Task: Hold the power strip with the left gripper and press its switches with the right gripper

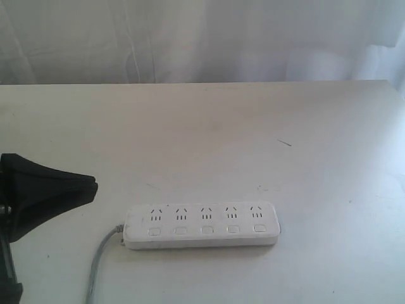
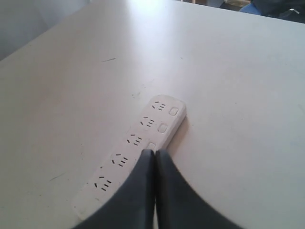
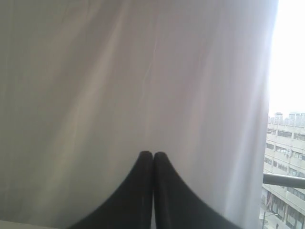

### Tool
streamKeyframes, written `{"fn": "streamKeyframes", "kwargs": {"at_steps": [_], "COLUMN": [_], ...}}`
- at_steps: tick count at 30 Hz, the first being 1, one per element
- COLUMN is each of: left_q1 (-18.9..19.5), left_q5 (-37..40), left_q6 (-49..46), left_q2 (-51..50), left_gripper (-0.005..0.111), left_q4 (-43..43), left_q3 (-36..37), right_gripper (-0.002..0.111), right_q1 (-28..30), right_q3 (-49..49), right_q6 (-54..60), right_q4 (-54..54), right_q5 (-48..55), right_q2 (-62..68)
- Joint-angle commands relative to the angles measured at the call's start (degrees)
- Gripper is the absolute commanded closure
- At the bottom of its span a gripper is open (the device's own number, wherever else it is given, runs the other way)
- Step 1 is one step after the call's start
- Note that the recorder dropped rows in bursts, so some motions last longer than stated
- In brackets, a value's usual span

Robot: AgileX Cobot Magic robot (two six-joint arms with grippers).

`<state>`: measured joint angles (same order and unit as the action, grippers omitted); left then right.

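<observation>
The power strip (image 1: pixel 202 225) lies on the near part of the table (image 1: pixel 266 133), its long axis running left to right. Its buttons (image 1: pixel 207 230) are along the near side and its sockets (image 1: pixel 205 213) behind them. The grey cord (image 1: pixel 100 261) leaves its left end. The left gripper (image 1: pixel 93 185), jaws pressed together and empty, points at the strip from the left. The right gripper (image 3: pixel 153 153), likewise closed, faces the curtain (image 3: pixel 119 71).

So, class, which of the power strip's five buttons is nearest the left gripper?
The cord-end button, leftmost in the exterior view; the left gripper sits off that end.
</observation>
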<state>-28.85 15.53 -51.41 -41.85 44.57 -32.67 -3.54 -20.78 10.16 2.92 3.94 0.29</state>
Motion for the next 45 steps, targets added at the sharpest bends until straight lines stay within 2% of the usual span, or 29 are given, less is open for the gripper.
{"fn": "streamKeyframes", "kwargs": {"at_steps": [1, 9, 12, 15, 18, 23, 31, 39, 45], "left_q1": [0.0, 0.1, 0.1, 0.1, 0.1, 0.1, 0.1, 0.1, 0.1], "left_q5": [-0.1, -0.9, -1.0, -1.0, -1.0, -1.1, -0.9, -0.9, -1.0], "left_q6": [-0.4, -5.9, -6.1, -6.1, -6.1, -6.1, -6.1, -6.1, -6.1], "left_q2": [0.6, 0.6, 0.6, 0.6, 0.6, 0.6, 0.6, 0.6, 0.6], "left_gripper": [0.107, 0.107, 0.107, 0.107, 0.107, 0.107, 0.107, 0.107, 0.107], "left_q4": [1.6, 4.4, 4.4, 4.4, 4.4, 4.9, 5.5, 5.7, 6.0], "left_q3": [0.3, 0.3, 0.3, 0.6, 0.6, 0.6, 0.6, 0.6, 0.6], "right_gripper": [0.108, 0.108, 0.108, 0.108, 0.108, 0.108, 0.108, 0.108, 0.108], "right_q1": [1.0, 1.0, 1.0, 1.0, 1.0, 1.0, 1.0, 1.0, 1.0], "right_q3": [0.2, 0.2, 0.2, 0.2, 0.3, 5.5, 14.4, 20.8, 20.8], "right_q6": [-0.2, -0.2, -0.2, -0.2, 0.2, 0.6, 0.6, 0.2, 0.2], "right_q4": [0.1, 0.1, 0.1, 0.1, 0.1, -0.4, -0.5, -0.6, -1.3], "right_q5": [0.2, 0.2, 3.3, 13.7, 29.0, 16.2, 7.1, 5.0, 10.2], "right_q2": [-0.3, -0.3, -0.3, -0.3, -0.3, -0.3, -0.3, -0.3, -0.3]}}
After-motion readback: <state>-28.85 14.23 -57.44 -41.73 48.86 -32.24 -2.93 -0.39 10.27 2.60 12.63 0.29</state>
